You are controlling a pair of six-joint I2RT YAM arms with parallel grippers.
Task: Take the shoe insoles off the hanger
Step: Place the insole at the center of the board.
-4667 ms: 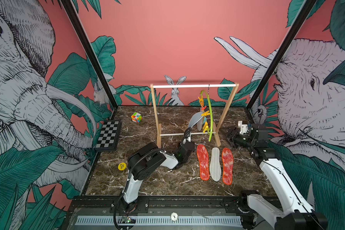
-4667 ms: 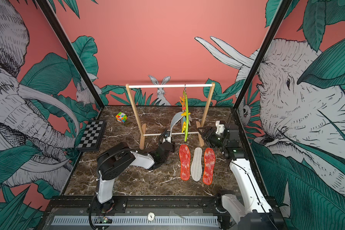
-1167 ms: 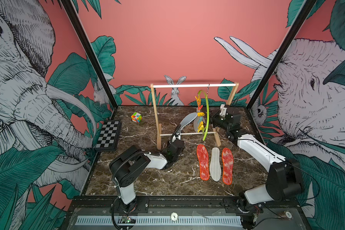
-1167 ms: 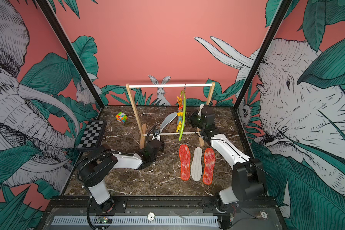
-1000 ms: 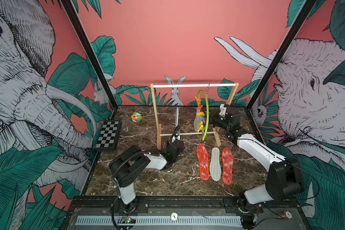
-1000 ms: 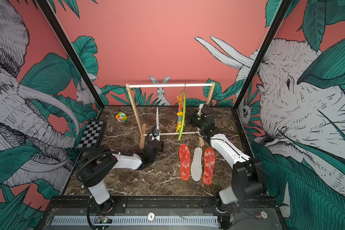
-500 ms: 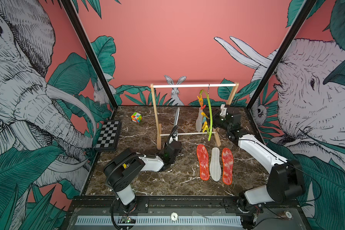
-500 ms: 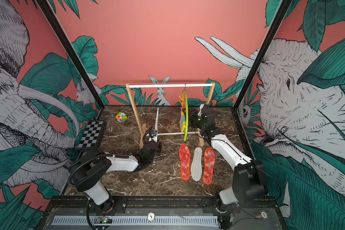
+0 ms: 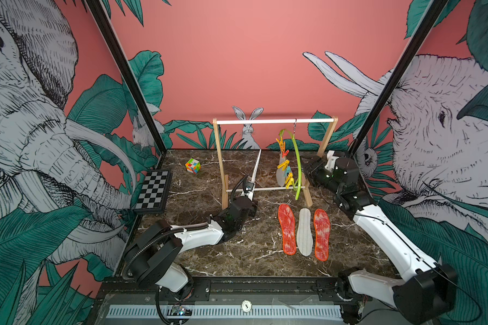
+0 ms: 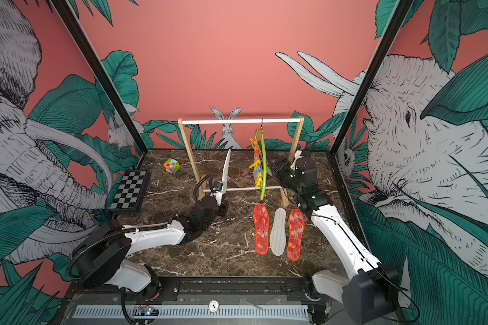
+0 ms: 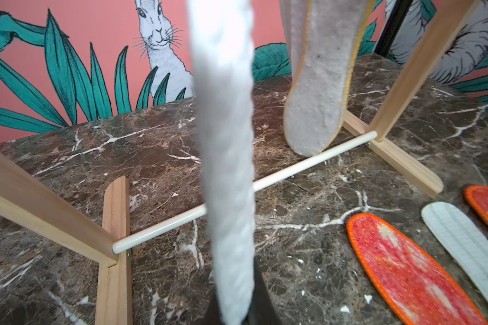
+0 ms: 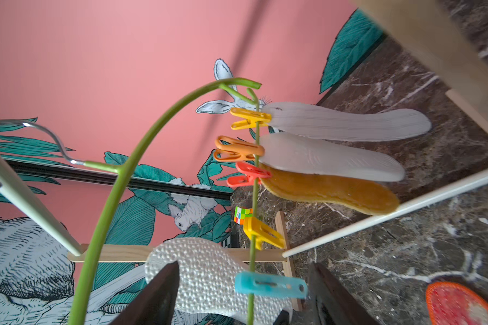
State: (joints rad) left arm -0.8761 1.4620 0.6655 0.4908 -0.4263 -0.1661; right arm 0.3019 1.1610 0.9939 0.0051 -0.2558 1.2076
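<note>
**Operator:** When the right hand (image 12: 244,266) spread its jaws, what had changed at the hanger (image 9: 298,163)?

**Technician:** About a second earlier, the white insole (image 9: 256,167) had arched from the left hand (image 9: 248,190) up to the hanger. It now stood free and nearly upright, just left of centre in both top views. Its lower end was clamped in the closed left hand. The right hand sat right of centre beside the green hoop. Its jaws were wide apart on either side of the blue clip (image 12: 269,284), which held nothing.

**Operator:** Where were the other insoles?

**Technician:** Three lay side by side on the table (image 9: 209,168), below and right of centre: a red insole (image 9: 287,230), a pale insole (image 9: 304,230) and a second red insole (image 9: 321,233). Three remained on the hanger: a light grey insole (image 12: 347,123) in a yellow clip (image 12: 250,119), a blue-grey insole (image 12: 330,157) in the orange clip (image 12: 238,149), and the mustard insole (image 12: 330,191) in the red clip (image 12: 248,176).

**Operator:** What did that mean for the task?

**Technician:** By this count, four of the seven were off. The white insole probably needed laying down beside the others. Three clip releases then remained.
</note>
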